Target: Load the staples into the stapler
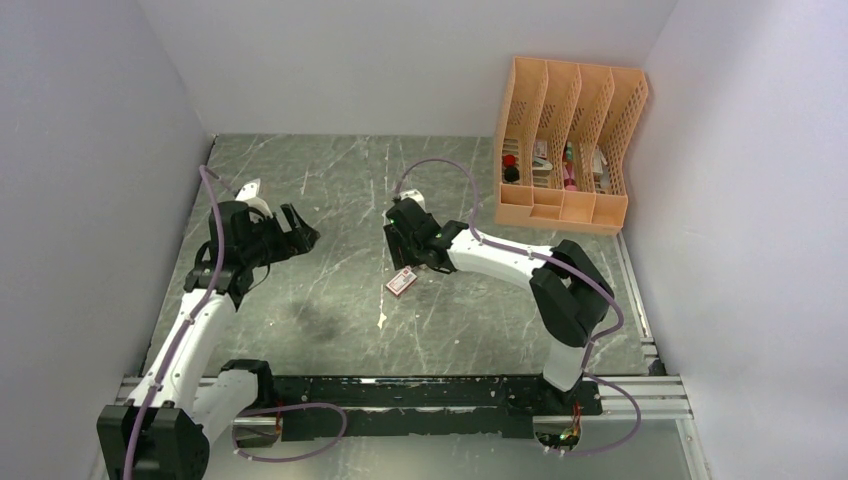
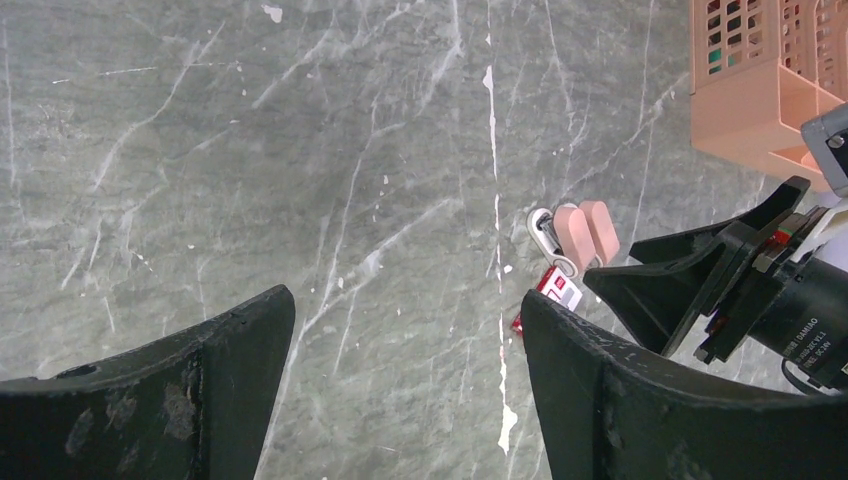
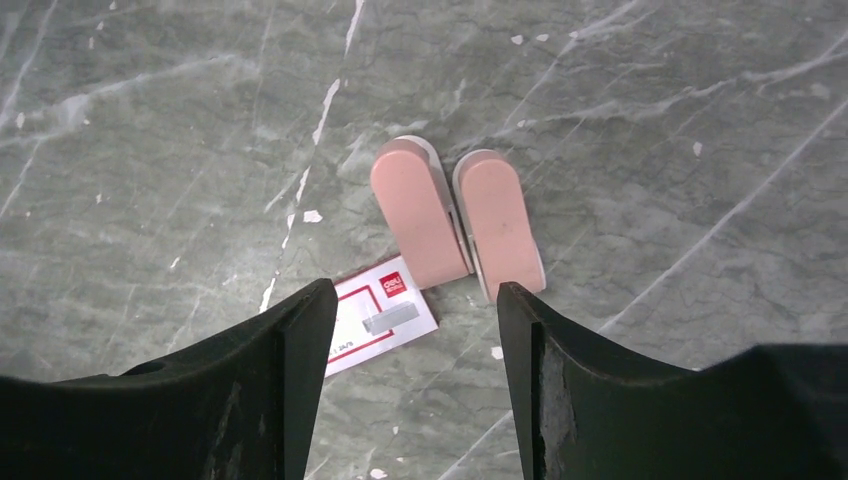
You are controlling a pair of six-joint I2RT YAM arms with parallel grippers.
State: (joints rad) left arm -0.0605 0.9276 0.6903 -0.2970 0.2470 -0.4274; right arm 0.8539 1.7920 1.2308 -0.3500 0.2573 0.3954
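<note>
Grey marbled worktop [image 1: 320, 200], white walls [image 1: 400, 60]; staple box [image 1: 402, 283] lies diagonally near centre, beside the right end effector [image 1: 420, 265]. Left wrist: left end effector [image 2: 405, 300] jaws wide apart, empty. Right wrist: jaws apart, empty; pink stapler [image 3: 420, 215] lengthwise just ahead, beside the box.

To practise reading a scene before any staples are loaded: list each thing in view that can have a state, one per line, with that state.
staple box: lying flat, label up, not held.
pink staplers: lying side by side next to the box, not held.
left hand: open, empty.
right hand: open, empty, above the staplers.
desk organiser: upright, slots holding items.
</note>
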